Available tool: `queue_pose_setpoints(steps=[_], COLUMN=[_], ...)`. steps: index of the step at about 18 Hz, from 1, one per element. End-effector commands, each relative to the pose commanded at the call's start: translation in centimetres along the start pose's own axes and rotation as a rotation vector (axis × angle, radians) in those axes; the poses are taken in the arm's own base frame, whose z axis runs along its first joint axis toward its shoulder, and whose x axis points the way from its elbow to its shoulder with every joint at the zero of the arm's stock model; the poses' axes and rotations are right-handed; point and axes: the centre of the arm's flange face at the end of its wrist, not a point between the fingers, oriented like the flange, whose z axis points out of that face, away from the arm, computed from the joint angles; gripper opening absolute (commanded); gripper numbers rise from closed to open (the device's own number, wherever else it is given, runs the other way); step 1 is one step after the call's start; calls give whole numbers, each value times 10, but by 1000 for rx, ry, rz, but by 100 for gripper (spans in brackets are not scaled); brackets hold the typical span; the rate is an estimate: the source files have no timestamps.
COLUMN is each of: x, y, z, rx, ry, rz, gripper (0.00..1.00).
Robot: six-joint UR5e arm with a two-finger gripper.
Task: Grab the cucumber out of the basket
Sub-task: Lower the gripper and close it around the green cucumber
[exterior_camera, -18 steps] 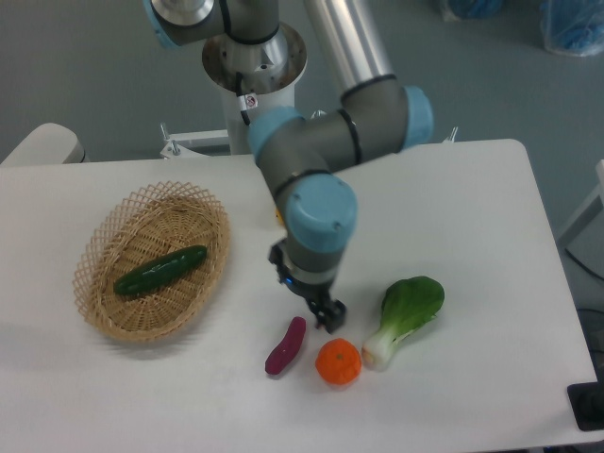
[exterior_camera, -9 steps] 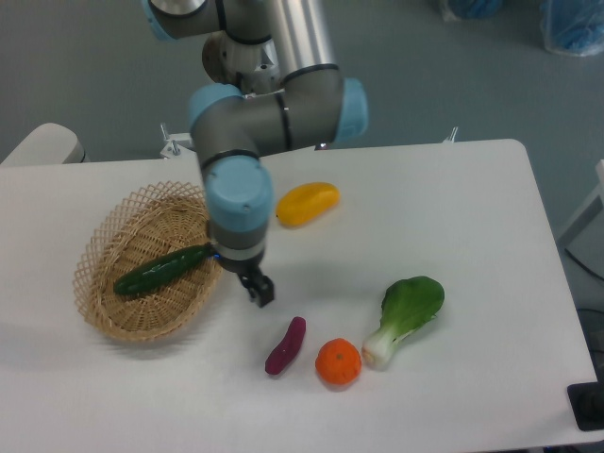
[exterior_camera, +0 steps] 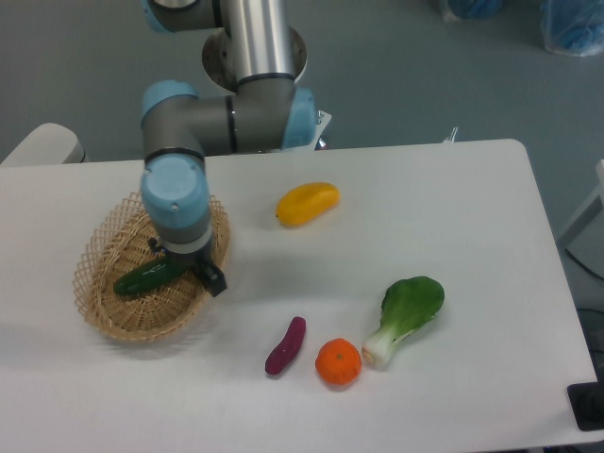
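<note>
Arm swung left from the counter's middle to over the oval tan wicker basket (exterior_camera: 109,311) | pincer (exterior_camera: 211,280) by its right rim, grip state unreadable | slim dark green cucumber (exterior_camera: 149,276) lying inside, ungrasped | descent pending

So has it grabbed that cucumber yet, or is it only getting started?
Not yet. The approach is still under way: the claw hangs over the right side of the basket, close to the cucumber. In hand is lining up on it; whether the claw is open is unclear. The cucumber lies in the basket, so gripping and lifting remain.
</note>
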Motion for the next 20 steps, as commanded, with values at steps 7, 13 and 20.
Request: queue_pose_setpoints(steps=[7, 13, 20], x=[21, 29, 30], y=[-18, -37, -38], z=[27, 45, 44], rx=[-10, 20, 24], ry=[16, 1, 5], rz=[-28, -92, -97], gripper=[100, 100, 34])
